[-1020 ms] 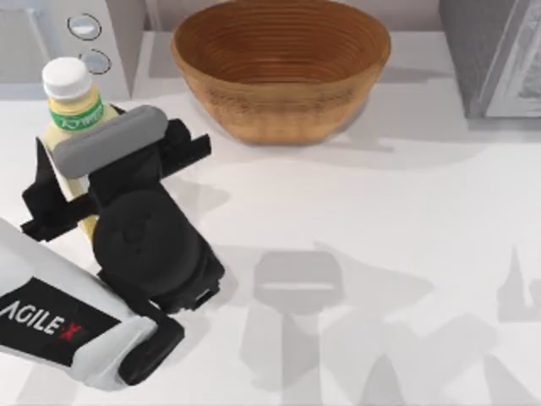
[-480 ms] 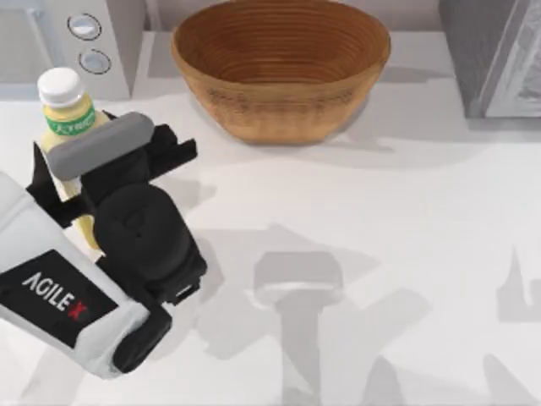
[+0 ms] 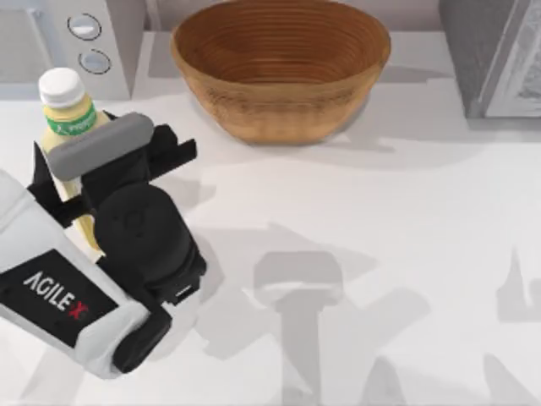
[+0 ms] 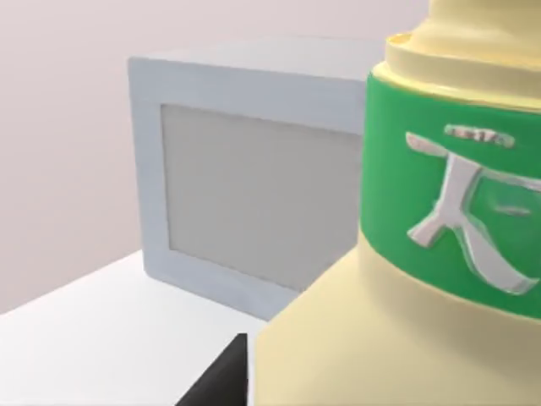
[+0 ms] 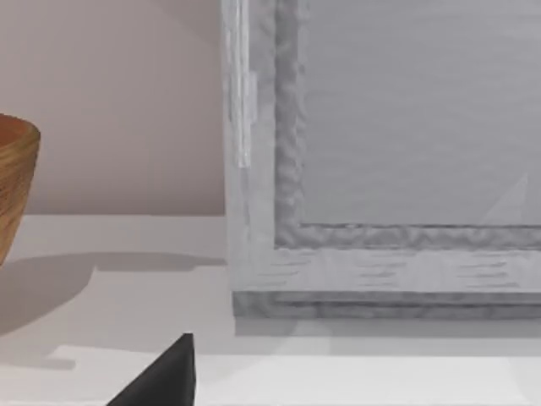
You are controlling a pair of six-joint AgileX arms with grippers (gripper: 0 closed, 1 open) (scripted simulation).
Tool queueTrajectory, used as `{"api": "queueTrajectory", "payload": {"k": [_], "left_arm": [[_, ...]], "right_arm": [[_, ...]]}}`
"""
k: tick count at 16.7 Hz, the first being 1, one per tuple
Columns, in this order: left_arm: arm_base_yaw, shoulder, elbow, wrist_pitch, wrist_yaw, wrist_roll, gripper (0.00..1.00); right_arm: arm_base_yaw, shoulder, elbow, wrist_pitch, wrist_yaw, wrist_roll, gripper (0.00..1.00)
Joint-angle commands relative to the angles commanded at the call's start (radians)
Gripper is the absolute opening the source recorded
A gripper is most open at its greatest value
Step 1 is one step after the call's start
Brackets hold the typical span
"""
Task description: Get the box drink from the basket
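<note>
Your left gripper [image 3: 72,182] is clamped on the box drink [image 3: 69,114].
It's upright at the bench's [image 3: 380,220] left side, well apart from the basket [image 3: 281,68].

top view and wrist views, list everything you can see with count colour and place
box drink: one, pale yellow with green neck band and white cap, at the table's left side, outside the basket, in the left claw's grip
basket: one, tan-brown woven, round, at the table's rear centre, nothing inside
microwave-like box: one, light grey with two round knobs, rear left corner behind the drink
grey cabinet: one, grey, rear right corner
table: one, white, under everything
left arm: one, white and black, reaching in from the table's left edge
left claw: one, black, closed around the drink's body
right claw finger: one black tip, low near the table, facing the grey cabinet
</note>
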Motion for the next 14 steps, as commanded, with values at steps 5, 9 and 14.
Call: {"api": "queueTrajectory", "payload": {"k": [5,9,14], "left_arm": [[0.0,0.0,0.0,0.0,0.0,0.0,0.75],[0.0,0.0,0.0,0.0,0.0,0.0,1.0],[0.0,0.0,0.0,0.0,0.0,0.0,1.0]], "right_arm": [[0.0,0.0,0.0,0.0,0.0,0.0,1.0],[0.0,0.0,0.0,0.0,0.0,0.0,1.0],[0.0,0.0,0.0,0.0,0.0,0.0,1.0]]}}
